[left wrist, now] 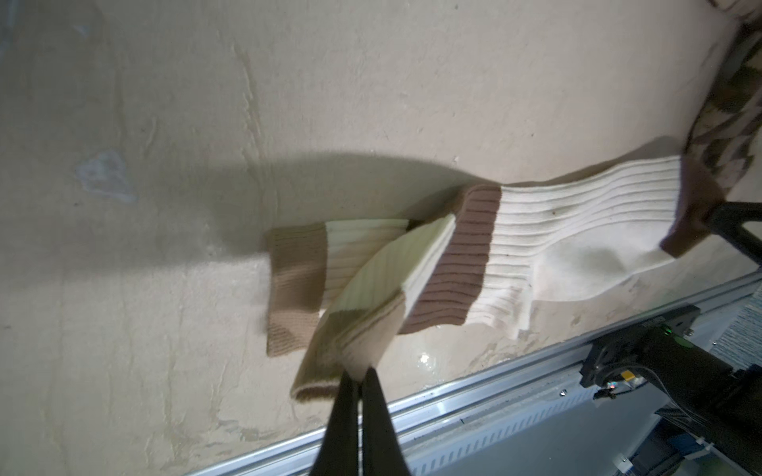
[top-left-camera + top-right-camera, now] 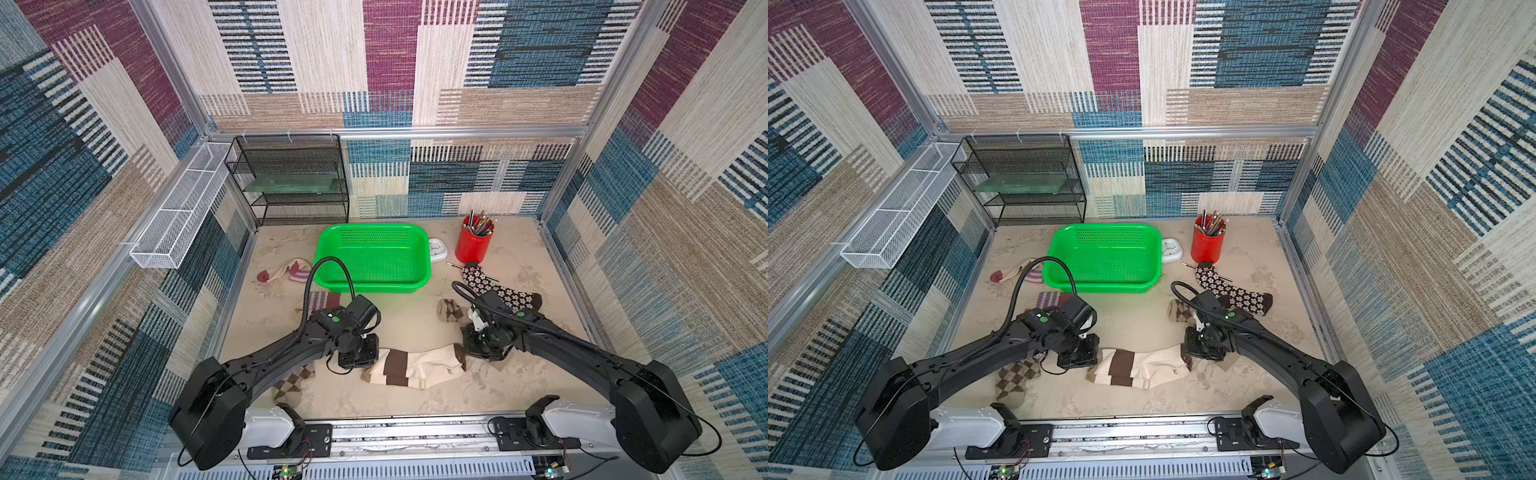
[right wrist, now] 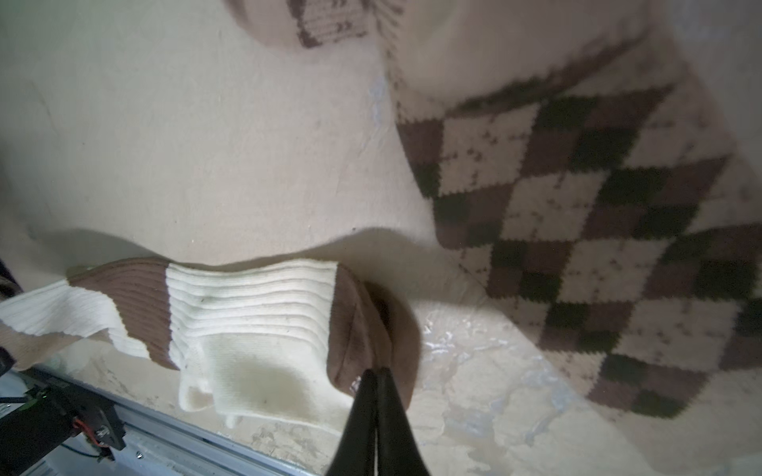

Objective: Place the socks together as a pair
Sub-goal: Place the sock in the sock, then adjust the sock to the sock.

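Note:
A cream sock with brown bands [image 2: 419,365] [image 2: 1142,368] is stretched between both grippers near the table's front. My left gripper [image 1: 361,377] [image 2: 371,366] is shut on its cuff end. My right gripper [image 3: 377,371] [image 2: 465,353] is shut on its brown toe [image 3: 363,329]. A second cream and brown cuff [image 1: 297,288] lies under the held cuff. Argyle socks [image 2: 449,309] lie at the front left [image 2: 293,382] and by the right arm [image 3: 577,206]. A daisy sock [image 2: 498,291] lies at the right. Purple-striped socks lie at the left [image 2: 282,272] and by the left arm [image 2: 322,299].
A green basket [image 2: 374,257] stands at the middle back, with a white clock [image 2: 437,249] and a red pencil cup [image 2: 473,243] to its right. A black mesh shelf [image 2: 291,178] fills the back left corner. A white wire tray [image 2: 183,208] hangs on the left wall.

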`<state>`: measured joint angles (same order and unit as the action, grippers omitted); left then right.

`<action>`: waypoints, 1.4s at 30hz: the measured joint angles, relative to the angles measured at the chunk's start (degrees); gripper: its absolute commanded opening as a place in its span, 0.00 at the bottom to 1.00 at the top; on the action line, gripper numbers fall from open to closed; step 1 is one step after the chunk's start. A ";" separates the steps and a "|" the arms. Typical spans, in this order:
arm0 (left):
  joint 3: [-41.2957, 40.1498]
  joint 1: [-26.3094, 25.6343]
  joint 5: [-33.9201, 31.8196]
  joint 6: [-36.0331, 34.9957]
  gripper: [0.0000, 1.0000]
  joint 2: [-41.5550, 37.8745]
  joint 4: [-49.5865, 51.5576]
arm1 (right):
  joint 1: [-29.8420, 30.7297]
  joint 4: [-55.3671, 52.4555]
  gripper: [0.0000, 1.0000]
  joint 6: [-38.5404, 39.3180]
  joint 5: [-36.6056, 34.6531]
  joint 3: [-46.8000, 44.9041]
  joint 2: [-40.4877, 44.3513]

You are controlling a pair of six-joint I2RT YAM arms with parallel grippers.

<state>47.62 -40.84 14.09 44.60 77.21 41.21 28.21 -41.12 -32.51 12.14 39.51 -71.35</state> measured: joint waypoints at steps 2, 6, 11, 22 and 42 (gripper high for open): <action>-0.28 0.00 0.00 -0.35 0.04 0.61 -0.39 | -0.04 0.90 0.13 0.70 -0.81 -0.42 -0.02; -1.36 0.20 0.02 -0.83 0.20 -0.52 -1.97 | -0.04 1.53 0.19 1.51 -1.55 -1.66 0.39; -2.45 0.17 1.20 -0.59 0.41 -3.89 -3.28 | -0.04 1.40 0.37 1.46 -1.66 -2.36 2.14; -5.40 0.22 1.25 3.30 0.58 -10.97 -2.32 | 1.75 -0.31 0.64 -0.74 -0.57 -1.38 8.35; -9.51 0.83 -1.84 5.38 0.51 -4.52 -6.95 | 0.92 4.11 0.55 -5.64 4.35 -7.61 7.45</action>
<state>38.11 -40.01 12.25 49.98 72.69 34.26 29.12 -37.01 -38.15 16.49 31.90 -63.90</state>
